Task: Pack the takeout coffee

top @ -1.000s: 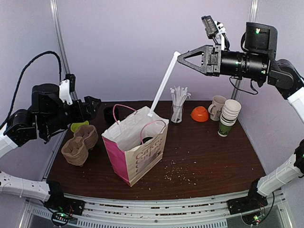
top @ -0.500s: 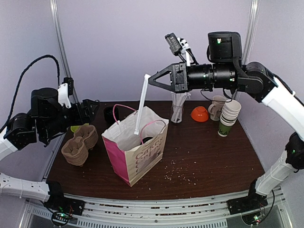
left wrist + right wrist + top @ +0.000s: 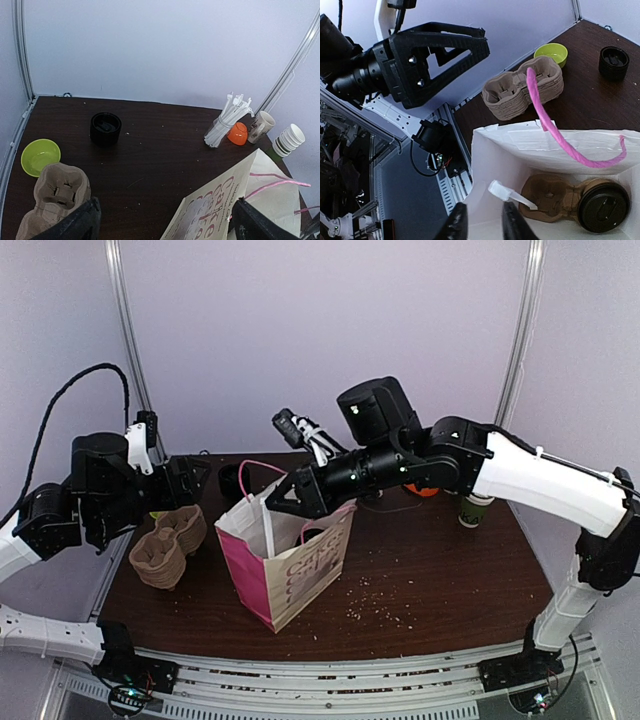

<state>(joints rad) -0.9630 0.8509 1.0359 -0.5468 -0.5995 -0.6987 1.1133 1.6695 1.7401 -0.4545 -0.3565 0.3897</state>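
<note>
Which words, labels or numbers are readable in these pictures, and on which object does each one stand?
"cake": pink letters on the side of the paper bag, readable in the left wrist view.
The other printed lines on the bag: too blurred to read in any view.
Print on the stack of paper cups: too small to read.
No other text, number or sign can be made out.

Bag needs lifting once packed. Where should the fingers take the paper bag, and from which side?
The pink handle, from straight above. The paper bag stands upright and open, its handle loops arching clear of the rim; the walls are thin paper. The right gripper hangs over the mouth, so the left gripper looks freer.
</note>
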